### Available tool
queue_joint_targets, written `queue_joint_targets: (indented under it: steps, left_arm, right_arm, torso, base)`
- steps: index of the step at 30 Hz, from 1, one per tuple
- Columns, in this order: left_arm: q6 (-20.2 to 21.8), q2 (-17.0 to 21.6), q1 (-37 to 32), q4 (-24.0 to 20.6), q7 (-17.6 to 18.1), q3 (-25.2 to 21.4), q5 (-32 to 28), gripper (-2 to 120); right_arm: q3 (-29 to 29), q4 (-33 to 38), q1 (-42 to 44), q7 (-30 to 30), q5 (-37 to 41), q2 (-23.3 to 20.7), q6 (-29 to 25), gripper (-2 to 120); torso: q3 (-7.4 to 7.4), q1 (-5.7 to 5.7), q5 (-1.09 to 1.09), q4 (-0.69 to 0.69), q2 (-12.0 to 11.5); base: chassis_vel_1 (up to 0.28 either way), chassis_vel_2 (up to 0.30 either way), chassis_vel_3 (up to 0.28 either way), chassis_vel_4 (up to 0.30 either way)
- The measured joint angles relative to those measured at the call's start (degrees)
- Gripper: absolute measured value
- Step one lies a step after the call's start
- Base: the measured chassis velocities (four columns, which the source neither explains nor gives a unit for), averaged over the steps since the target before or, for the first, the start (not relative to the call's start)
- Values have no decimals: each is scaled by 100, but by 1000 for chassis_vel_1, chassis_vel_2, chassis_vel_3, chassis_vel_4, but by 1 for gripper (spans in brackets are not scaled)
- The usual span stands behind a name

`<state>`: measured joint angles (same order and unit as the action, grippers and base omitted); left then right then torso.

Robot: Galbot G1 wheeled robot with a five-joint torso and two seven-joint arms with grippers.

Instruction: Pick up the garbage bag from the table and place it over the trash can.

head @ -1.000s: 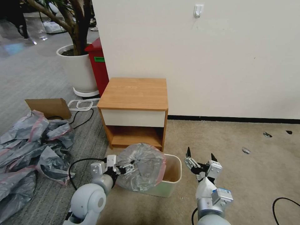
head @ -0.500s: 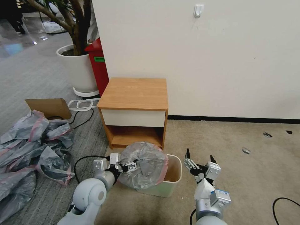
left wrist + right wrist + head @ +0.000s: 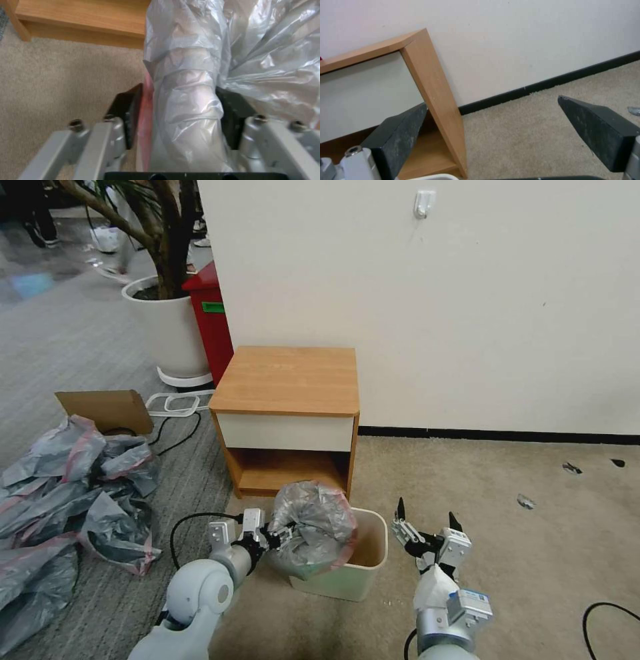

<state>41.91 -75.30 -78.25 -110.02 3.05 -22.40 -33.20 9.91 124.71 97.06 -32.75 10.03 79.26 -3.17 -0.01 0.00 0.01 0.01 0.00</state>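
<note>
The left tool (image 3: 283, 532) is clamped on the garbage bag (image 3: 312, 527), gripping a bunched fold of the thin grey plastic between its black pads (image 3: 128, 117), with a strip of the pink-red rim band pinched on one side. In the head view this tool sits at about 7 o'clock, its arm reaching in from the lower edge. The bag billows up as a crumpled grey bundle that covers the left part of the trash can (image 3: 363, 573) mouth and drapes over its left and near rim; the right part of the opening is uncovered and the tan inside wall shows there. Whether the bag's rim is actually hooked around the can's edge cannot be told.

The trash can stands on the beige carpet at about 6 o'clock, just in front of the counter (image 3: 288, 380), whose wooden top is bare. The bag bulges up in front of the counter's lower shelf gap.

The right tool (image 3: 425, 517) hovers at about 5 o'clock, just beside the can's right wall and apart from it, with its black fingers (image 3: 598, 127) spread wide and nothing between them. It points toward the wall and the counter's right leg.

At 9 o'clock a heap of grey-and-pink bags (image 3: 63, 493) lies on the grey floor, well apart from the can.
</note>
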Motion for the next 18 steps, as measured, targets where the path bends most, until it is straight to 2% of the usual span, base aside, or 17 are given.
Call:
queue_joint_targets:
  steps: [2, 3, 10, 16, 18]
  left_arm:
    - [-1, 0, -55, -28, 3, -22, 57, 35]
    - [-1, 0, -55, -28, 3, -22, 57, 35]
    - [-3, -41, -259, -127, 122, -93, 217, 9]
    - [-2, -55, -375, -240, 226, -141, 253, 5]
    - [-129, -75, -494, -328, 264, -149, 344, 5]
  right_arm:
    - [-24, -4, -1, 0, -10, 24, -12, 100]
    - [-24, -4, -1, 0, -10, 24, -12, 100]
    - [-156, -23, -15, 0, -83, 70, -13, 100]
    - [-222, -25, -13, 7, -117, 76, -18, 100]
    - [-261, -2, 0, 188, -104, 67, -92, 100]
  torso:
    - [0, 0, -1, -1, 0]
    - [0, 0, -1, -1, 0]
    - [0, 0, 1, -1, 1]
    - [1, 0, -2, -2, 0]
    - [1, 0, -3, -3, 0]
  base:
    - [0, 0, 0, 0]
    - [0, 0, 0, 0]
    - [0, 0, 0, 0]
    - [0, 0, 0, 0]
    - [0, 0, 0, 0]
